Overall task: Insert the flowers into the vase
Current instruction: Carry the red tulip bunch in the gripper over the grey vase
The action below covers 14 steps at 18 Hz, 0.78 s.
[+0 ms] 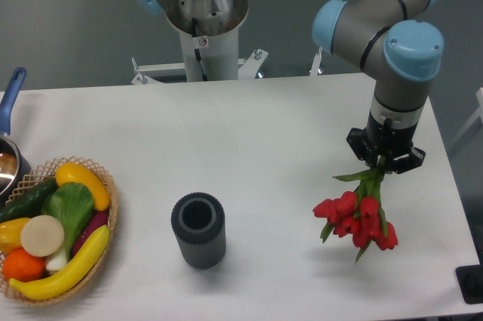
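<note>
The flowers (357, 219), a bunch of red tulip buds with green stems and leaves, hang heads-down at the right side of the table. My gripper (383, 161) is shut on their stems from above, holding the bunch lifted over the tabletop. The vase (198, 229), a small dark grey ribbed cylinder with a round open mouth, stands upright at the front middle of the table. It is well to the left of the flowers and apart from them.
A wicker basket (107, 185) of fruit and vegetables sits at the front left edge. A blue-handled pot (10, 98) pokes in at the left edge behind it. The robot base (204, 26) stands at the table's far side.
</note>
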Tool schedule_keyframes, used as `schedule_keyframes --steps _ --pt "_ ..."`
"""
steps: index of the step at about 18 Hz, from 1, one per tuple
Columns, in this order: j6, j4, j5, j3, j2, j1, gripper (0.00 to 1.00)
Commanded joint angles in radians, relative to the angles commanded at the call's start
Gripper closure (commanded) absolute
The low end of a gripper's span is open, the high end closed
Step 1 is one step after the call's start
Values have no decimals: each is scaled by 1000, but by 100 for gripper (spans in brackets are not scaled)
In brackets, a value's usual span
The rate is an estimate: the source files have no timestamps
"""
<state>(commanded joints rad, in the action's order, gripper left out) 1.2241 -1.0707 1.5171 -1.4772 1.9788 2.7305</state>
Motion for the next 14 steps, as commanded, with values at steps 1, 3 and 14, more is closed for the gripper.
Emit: schedule_keyframes --steps 1,3,14 --pt "0 2 -2 0 2 -2 100" --pt "0 5 -9 2 0 0 100" --pt "-156 113 -522 94 -18 -8 100"
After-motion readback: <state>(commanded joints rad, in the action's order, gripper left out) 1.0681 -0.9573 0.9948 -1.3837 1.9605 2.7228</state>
